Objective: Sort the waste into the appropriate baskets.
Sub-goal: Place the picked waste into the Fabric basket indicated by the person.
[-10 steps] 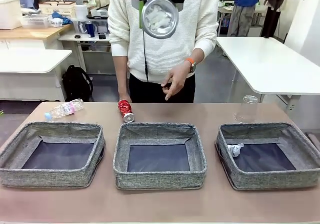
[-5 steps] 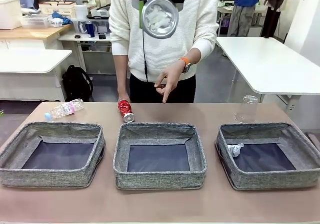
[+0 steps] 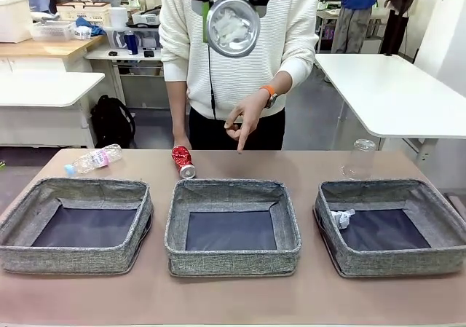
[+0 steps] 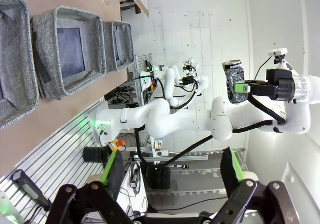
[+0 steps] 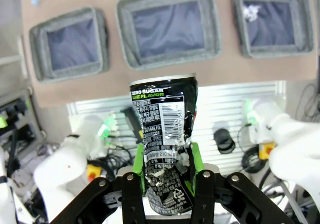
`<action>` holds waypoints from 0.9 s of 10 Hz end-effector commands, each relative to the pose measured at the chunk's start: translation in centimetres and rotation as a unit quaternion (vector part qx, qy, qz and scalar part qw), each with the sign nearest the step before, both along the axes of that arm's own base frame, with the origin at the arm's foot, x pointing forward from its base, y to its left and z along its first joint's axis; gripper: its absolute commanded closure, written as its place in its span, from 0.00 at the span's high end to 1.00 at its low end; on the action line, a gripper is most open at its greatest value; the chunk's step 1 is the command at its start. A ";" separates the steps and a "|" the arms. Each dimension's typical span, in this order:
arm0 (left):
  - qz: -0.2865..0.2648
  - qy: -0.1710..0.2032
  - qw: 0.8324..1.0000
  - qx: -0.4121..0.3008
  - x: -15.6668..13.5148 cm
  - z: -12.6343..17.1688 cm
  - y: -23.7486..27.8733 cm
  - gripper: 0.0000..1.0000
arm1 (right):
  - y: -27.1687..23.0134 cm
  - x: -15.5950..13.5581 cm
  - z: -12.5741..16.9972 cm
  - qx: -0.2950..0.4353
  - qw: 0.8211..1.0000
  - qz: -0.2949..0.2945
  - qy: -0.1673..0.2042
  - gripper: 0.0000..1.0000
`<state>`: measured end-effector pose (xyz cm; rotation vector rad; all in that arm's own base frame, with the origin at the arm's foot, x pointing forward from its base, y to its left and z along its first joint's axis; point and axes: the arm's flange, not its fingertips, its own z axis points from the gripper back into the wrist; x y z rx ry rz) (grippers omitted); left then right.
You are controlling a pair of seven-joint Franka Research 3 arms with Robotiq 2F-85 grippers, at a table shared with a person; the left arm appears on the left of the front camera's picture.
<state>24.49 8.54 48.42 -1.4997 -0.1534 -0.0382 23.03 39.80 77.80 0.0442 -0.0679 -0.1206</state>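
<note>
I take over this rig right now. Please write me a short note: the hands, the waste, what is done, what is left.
Left hand: open, holds nothing.
Right hand: shut on the crushed black can, held high on the robot's side of the table.
On the table's far side: crushed red can, blue-capped bottle, clear bottle.
Done: paper wad lies in the right basket.
Left: the held can, red can, both bottles. The person's hand points down toward the table.

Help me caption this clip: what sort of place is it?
Probably a robotics lab: white worktables, a white robot arm on a slotted aluminium base, and benches with storage crates behind the person.
</note>
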 end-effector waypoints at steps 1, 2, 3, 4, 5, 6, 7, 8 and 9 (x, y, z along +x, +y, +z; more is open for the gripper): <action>0.002 -0.011 1.000 -0.005 -0.1 0.1 -0.1 1.00 | -1.5 2.2 -6.1 -0.002 0.999 0.041 -0.015 0.40; 0.002 -0.011 1.000 -0.005 -0.1 0.1 -0.1 1.00 | -2.4 3.5 -10.0 0.008 0.999 0.037 -0.008 0.40; 0.002 -0.011 1.000 -0.005 -0.1 0.1 -0.1 1.00 | -3.3 4.7 -13.8 0.018 0.999 0.033 0.004 0.40; 0.002 -0.011 1.000 -0.005 -0.1 0.1 -0.1 1.00 | -3.8 5.6 -17.4 0.019 0.999 0.042 0.010 0.40; 0.002 -0.011 1.000 -0.005 -0.1 0.1 -0.1 1.00 | -4.3 6.8 -21.6 0.003 0.999 0.045 0.012 0.40; 0.002 -0.011 1.000 -0.005 -0.1 0.1 -0.1 1.00 | -4.6 7.6 -24.5 0.006 0.998 0.053 0.026 0.40; 0.002 -0.011 1.000 -0.005 -0.1 0.1 -0.1 1.00 | -5.1 8.5 -26.7 0.028 0.998 0.047 0.041 0.40; 0.002 -0.011 1.000 -0.005 -0.1 0.1 -0.1 1.00 | -5.6 9.4 -28.4 0.036 0.997 0.041 0.048 0.40; 0.002 -0.011 1.000 -0.005 -0.1 0.1 -0.1 1.00 | -5.9 10.1 -29.3 0.046 0.997 0.036 0.054 0.40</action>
